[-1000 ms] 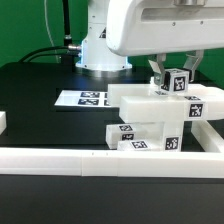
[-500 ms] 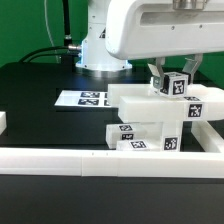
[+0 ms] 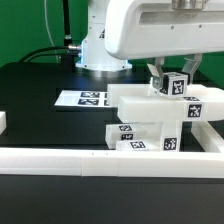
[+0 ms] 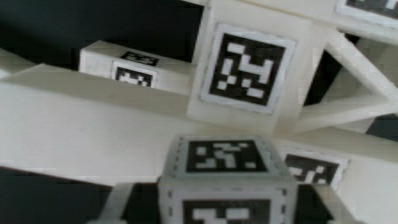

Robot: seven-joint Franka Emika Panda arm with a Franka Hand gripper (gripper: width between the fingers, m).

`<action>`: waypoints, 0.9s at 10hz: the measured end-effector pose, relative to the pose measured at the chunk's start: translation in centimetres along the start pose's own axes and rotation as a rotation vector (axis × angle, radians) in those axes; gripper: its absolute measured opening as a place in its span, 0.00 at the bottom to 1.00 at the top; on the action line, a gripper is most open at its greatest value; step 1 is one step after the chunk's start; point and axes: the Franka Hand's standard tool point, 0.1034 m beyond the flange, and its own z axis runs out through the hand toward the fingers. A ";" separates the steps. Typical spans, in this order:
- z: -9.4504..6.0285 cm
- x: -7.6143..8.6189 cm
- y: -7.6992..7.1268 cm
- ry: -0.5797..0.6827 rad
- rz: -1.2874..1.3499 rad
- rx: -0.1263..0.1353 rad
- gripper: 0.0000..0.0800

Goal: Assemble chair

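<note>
My pincer (image 3: 173,78) is pinching a small tagged block over the half-built chair (image 3: 150,128), which stands at the exterior view's right just behind the near border rail (image 3: 90,160); pressed down off-line, I judge the block could jam or shove the loose parts askew.

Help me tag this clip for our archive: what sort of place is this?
Probably a robotics lab bench: a black table fenced by a white border rail, a marker board lying flat on it, and white chair parts bearing square tags.
</note>
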 end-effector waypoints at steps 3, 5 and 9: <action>0.0 0.0 0.0 0.000 0.025 0.000 0.36; 0.0 0.0 0.0 0.000 0.027 0.000 0.36; 0.0 -0.1 0.0 0.022 0.464 0.001 0.36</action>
